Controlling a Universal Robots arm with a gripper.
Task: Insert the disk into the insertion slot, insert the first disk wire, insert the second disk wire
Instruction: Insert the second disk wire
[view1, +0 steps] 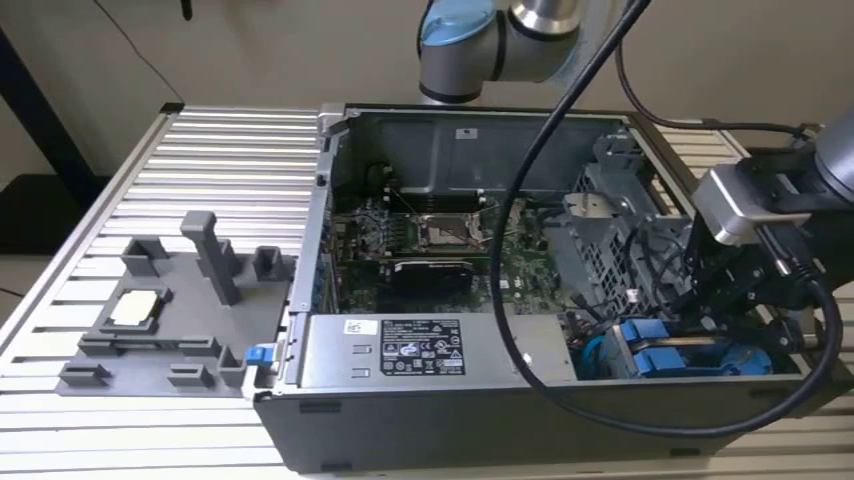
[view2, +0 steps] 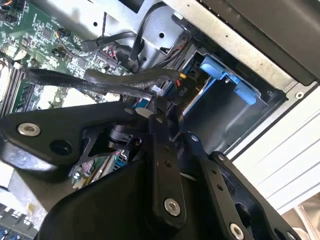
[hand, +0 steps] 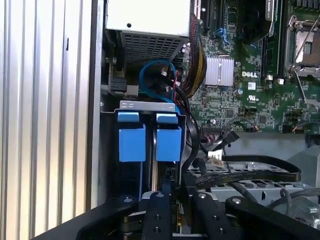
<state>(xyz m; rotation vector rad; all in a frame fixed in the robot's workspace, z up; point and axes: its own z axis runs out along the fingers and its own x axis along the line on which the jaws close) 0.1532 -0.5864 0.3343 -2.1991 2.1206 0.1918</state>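
You will find the disk (view1: 667, 355) already seated in the insertion slot (hand: 150, 107) at the front corner of the open computer case (view1: 441, 400), on the exterior view's right; its blue carrier tabs show side by side in the bay in the first wrist view, so the first step reads as done. Your end effector (view2: 160, 107) is down inside the case at the end of the bay, just beside the disk. Its fingers (hand: 165, 200) stand close together on what appears to be a small dark connector (view2: 175, 90) with a black cable (view2: 100, 80) trailing from it, so you may judge it closed on a disk wire, though the contact itself is partly hidden. Whether that connector is fully home you cannot tell. No wire is clearly seen plugged in, so both wire steps should be treated as open. The grey fixture (view1: 174, 320) sits idle on the slatted surface (view1: 227, 160), well apart from the work
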